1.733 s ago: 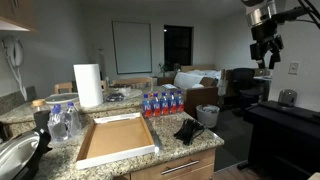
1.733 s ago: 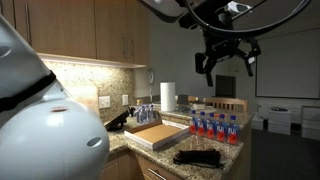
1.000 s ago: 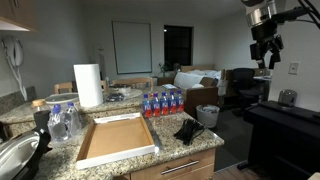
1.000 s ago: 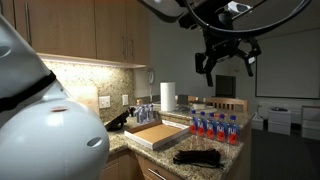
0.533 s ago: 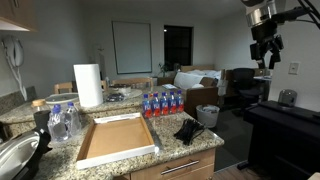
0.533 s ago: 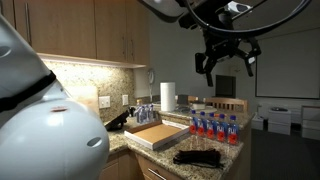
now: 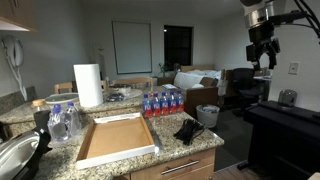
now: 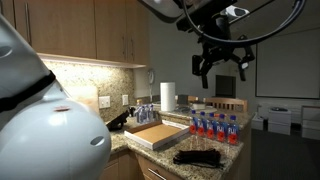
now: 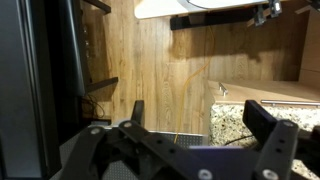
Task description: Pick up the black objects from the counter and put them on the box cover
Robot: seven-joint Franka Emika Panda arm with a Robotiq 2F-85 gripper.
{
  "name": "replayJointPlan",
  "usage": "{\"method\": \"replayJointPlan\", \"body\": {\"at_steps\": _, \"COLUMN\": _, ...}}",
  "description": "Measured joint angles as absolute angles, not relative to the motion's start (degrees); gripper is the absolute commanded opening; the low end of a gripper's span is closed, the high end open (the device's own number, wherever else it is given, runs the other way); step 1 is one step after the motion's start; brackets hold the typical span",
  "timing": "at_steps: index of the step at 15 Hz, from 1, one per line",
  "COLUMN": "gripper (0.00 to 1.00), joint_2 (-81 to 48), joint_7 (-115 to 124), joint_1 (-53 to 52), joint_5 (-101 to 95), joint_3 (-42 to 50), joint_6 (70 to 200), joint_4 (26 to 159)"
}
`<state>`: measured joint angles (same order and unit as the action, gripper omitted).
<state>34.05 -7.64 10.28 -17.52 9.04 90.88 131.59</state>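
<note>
Status: task not started, as far as you can judge from the layout. Your dark Robotiq gripper (image 7: 262, 55) hangs high in the air, well apart from the speckled beige-and-brown granite counter (image 7: 195, 147) and off to one side of it. The jaws stand wide open with nothing between them, and the wrist view confirms this, with bare wood floor showing between the two fingers (image 9: 137, 112). The small, thin, wiry black objects (image 7: 187, 130) lie in one spidery clump on the counter, near its edge and just beside the large shallow cardboard box cover with a tan inside and white rims (image 7: 118, 152). They do not lie on it. The cover's floor looks bare in both exterior views, so zero pieces are delivered. Left to do: descend to the clump, grasp, carry across, release, and repeat if the clump comes apart. Counts: one gripper; one box cover; one clump of black objects, with the individual pieces too small and tangled to count; one white paper towel roll (image 7: 88, 85); one group of red-labelled water bottles (image 8: 213, 127), about five visible in a row, exact total uncertain; one round metal bowl (image 7: 12, 158), partly cropped at the frame edge.
</note>
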Motion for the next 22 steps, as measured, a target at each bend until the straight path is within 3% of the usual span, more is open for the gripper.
{"method": "replayJointPlan", "body": {"at_steps": 5, "gripper": 1.0, "joint_2": 33.7, "joint_7": 5.0, "joint_1": 9.9, "joint_5": -7.5, "joint_3": 8.0, "joint_6": 96.8, "joint_4": 135.1}}
{"method": "replayJointPlan", "body": {"at_steps": 12, "gripper": 1.0, "joint_2": 33.5, "joint_7": 24.6, "joint_1": 9.4, "joint_5": -1.1, "joint_3": -1.9, "joint_6": 124.2, "joint_4": 146.6}}
{"method": "replayJointPlan", "body": {"at_steps": 22, "gripper": 1.0, "joint_2": 33.4, "joint_7": 26.2, "joint_1": 9.7, "joint_5": -1.1, "joint_3": -3.0, "joint_6": 125.7, "joint_4": 147.5}}
